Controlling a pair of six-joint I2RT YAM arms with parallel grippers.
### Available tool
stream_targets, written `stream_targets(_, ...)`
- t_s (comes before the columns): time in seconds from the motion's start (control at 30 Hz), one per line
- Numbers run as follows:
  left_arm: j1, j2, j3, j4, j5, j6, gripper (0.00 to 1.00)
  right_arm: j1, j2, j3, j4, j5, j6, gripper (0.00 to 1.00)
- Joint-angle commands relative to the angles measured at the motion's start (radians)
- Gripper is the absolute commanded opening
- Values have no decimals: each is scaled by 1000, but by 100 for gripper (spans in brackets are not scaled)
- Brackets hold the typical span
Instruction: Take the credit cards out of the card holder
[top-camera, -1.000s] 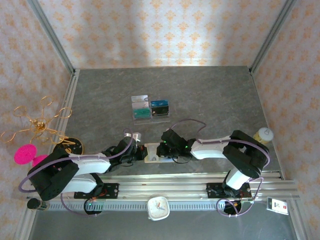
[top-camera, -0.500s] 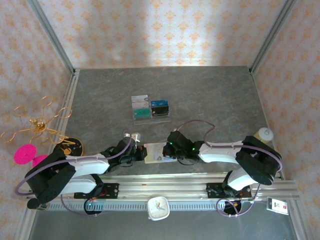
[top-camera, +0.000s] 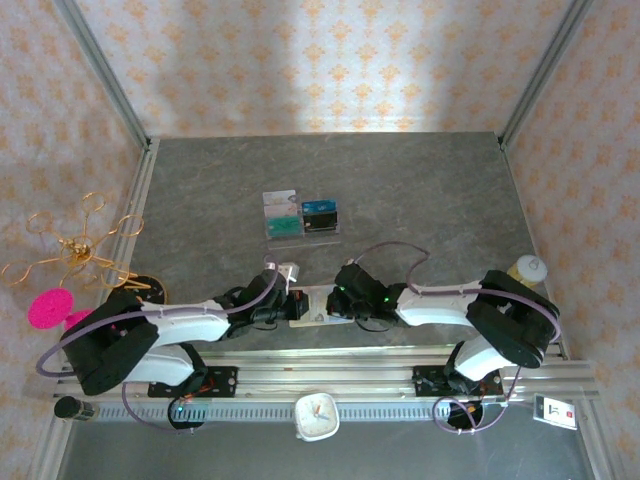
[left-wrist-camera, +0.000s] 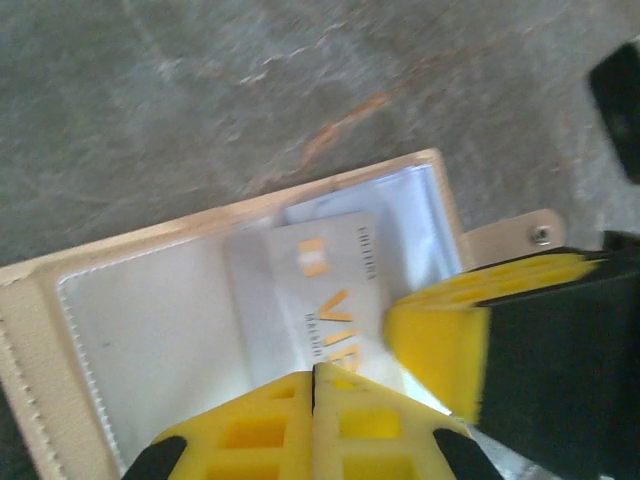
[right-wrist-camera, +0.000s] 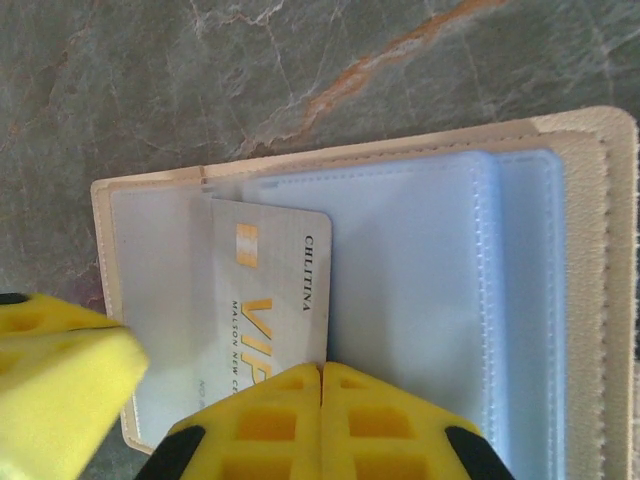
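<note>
While the card holder (top-camera: 306, 306) lies open at 6 o'clock on the table (top-camera: 420, 200), a pale credit card (right-wrist-camera: 265, 300) partly in its clear pocket, left jaws at its 9 o'clock and right jaws at 3 o'clock are clenched shut.

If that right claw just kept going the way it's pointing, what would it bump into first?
Probably the pale grey VIP card in the open beige folding wallet; the shut right claw looks nearly on it, depth unclear.

Overhead wide, wrists close, sharing card holder (right-wrist-camera: 420, 260)
</note>
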Motion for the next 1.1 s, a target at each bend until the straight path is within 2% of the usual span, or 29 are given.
stream_targets(0.0,-8,29,-11,70,24,-1,0,-4,12,-21,2,13,-5,0)
stream_targets(0.07,-9,48,-10,73,30,-2,0,-4,11,-28,12,7,-4,0)
stream_targets(0.2,-9,65,-9,62,29,-1,0,-4,13,-31,24,0,-1,16)
stream_targets(0.33,-9,77,-1,27,21,13,0,-6,27,-34,56,-22,-3,18)
stream_targets(0.53,-19,118,-1,18,35,28,0,-8,68,-18,86,-56,-12,17)
stream_targets(0.6,-19,118,-4,9,29,32,0,-10,57,-22,75,-35,-3,12)
stream_targets(0.77,-16,83,-19,7,18,29,0,-13,-46,-42,-16,54,-10,0)
stream_targets(0.87,-12,77,-12,6,21,38,0,-19,-132,-44,-75,109,-52,0)
stream_targets(1.0,-7,49,10,2,24,48,0,-20,-239,-17,-115,142,-183,0)
stream_targets(1.07,-2,15,37,-14,32,49,13,-20,-283,26,-149,153,-265,0)
